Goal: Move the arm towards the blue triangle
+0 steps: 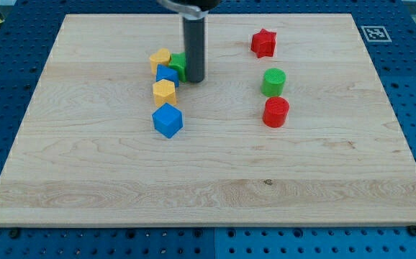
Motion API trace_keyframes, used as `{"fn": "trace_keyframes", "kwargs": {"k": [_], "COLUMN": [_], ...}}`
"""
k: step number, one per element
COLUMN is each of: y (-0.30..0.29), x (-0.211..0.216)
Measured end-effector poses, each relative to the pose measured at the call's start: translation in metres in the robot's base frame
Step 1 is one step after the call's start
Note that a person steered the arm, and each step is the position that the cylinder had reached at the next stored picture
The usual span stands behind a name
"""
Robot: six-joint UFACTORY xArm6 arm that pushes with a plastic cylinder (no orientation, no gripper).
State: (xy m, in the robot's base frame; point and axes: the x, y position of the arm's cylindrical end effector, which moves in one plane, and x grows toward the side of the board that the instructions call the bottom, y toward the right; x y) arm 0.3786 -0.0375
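My tip (194,80) is the lower end of the dark rod, resting on the wooden board (208,187) at upper centre. The blue triangle (168,74) lies just to the tip's left, a small gap away, partly hidden by the yellow hexagon (164,92) below it. A green block (178,65) sits against the rod's left side, partly covered by it. A yellow block (160,59) lies above and left of the blue triangle.
A blue cube (167,120) lies below the yellow hexagon. To the view's right are a red star (263,43), a green cylinder (273,81) and a red cylinder (276,112). A blue perforated table surrounds the board.
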Motion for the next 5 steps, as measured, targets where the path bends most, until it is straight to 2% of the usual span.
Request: {"fn": "trace_keyframes", "kwargs": {"k": [2, 4, 5], "y": [-0.008, 0.043, 0.05], "x": [0.02, 0.019, -0.015]}}
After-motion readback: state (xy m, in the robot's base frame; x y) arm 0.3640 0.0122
